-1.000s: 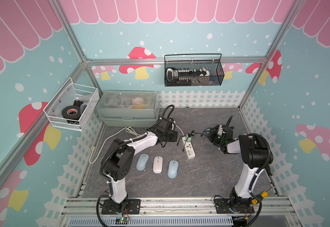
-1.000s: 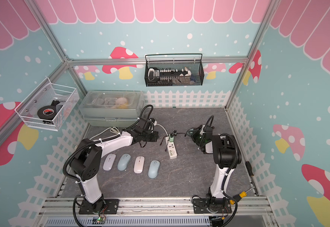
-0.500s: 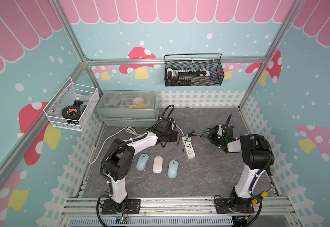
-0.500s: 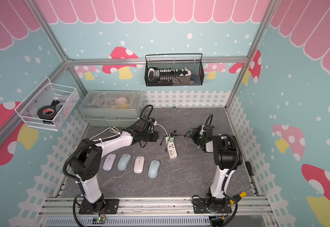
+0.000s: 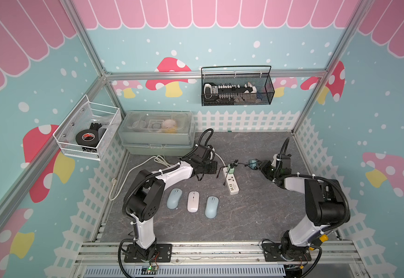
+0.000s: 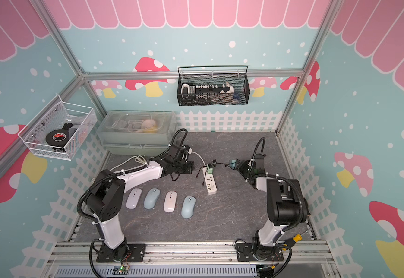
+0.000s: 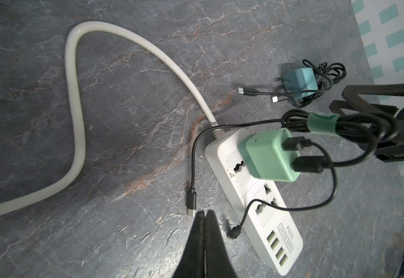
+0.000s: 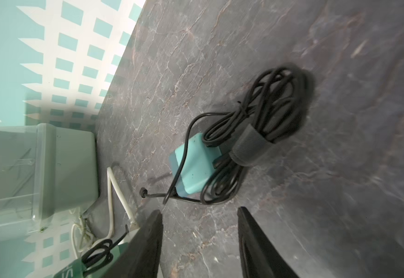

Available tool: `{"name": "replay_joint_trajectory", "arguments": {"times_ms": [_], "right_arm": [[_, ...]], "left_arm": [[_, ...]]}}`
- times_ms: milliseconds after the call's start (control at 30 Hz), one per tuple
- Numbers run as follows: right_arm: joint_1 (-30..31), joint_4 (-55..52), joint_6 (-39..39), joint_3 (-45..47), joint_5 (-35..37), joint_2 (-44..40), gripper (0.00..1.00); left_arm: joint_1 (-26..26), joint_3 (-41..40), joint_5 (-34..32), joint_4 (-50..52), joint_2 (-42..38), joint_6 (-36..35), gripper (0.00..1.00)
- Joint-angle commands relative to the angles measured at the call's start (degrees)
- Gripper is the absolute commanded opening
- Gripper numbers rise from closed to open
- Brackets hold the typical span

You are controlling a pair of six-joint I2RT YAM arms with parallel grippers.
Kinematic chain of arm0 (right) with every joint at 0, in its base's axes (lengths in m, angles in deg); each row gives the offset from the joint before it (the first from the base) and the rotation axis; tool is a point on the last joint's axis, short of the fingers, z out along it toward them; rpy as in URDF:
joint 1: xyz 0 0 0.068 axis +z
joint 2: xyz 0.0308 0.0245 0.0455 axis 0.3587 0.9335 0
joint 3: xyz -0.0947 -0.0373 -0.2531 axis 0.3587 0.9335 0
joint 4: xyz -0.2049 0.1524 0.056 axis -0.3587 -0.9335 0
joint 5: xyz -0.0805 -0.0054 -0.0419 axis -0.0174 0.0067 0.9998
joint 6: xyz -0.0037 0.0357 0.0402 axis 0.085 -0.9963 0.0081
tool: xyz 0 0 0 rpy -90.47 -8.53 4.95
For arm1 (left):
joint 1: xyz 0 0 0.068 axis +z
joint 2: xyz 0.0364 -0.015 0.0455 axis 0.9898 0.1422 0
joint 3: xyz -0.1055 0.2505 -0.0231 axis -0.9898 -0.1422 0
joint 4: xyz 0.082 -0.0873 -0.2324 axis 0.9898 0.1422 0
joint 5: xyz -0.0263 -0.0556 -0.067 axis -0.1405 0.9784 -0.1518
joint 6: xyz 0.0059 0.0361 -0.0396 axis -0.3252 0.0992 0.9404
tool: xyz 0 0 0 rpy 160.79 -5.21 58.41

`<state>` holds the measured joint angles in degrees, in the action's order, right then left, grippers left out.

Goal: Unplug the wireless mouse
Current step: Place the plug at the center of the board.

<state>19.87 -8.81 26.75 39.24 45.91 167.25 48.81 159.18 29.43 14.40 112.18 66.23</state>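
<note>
**Wireless mice** [image 6: 152, 197]: four, side by side in a row on the surface [image 6: 232, 216], between the arm bases and the power strip [image 6: 210, 183]. They lie well apart from both grippers. Smooth rounded shells, alternately white and pale blue.

**Left gripper** [image 7: 204, 214]: clenched, nothing between the jaws. Tips just beside the free USB-C plug [image 7: 191, 201] of a thin black cable, near the strip's long side.

**Right gripper** [image 8: 199, 216]: released, jaws apart and empty. It points toward a teal charger [image 8: 193, 166], which lies clear of it on the surface with a strapped coil of black cable.

**Power strip:** white plastic bar on a thick white cord [image 7: 76, 115]. A mint-green cube charger [image 7: 268, 156] is plugged into it, carrying two black leads.

**Surface:** flat dark grey mat with stone veining.

**Room:** bare stretch between the mice and the arm bases. White picket edging along the sides and back. A translucent storage box [image 5: 157, 132] fills the back corner on the left arm's side.
</note>
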Motion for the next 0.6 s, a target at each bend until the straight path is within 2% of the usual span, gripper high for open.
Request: {"name": "replay_joint_trajectory", "arguments": {"times_ms": [0, 300, 567], "right_arm": [[-0.2, -4.0, 3.5, 0.7, 2.3, -3.2, 0.49], [0.1, -3.3, 3.3, -4.6, -3.2, 1.3, 0.48], [1.1, 3.3, 0.1, -7.1, -6.9, 7.3, 0.48]], "left_arm": [[0.5, -0.3, -0.3, -0.1, 0.9, 0.2, 0.00], [0.4, 0.5, 0.6, -0.1, 1.9, 0.7, 0.00], [0.6, 0.5, 0.4, -0.2, 2.6, 1.0, 0.00]]}}
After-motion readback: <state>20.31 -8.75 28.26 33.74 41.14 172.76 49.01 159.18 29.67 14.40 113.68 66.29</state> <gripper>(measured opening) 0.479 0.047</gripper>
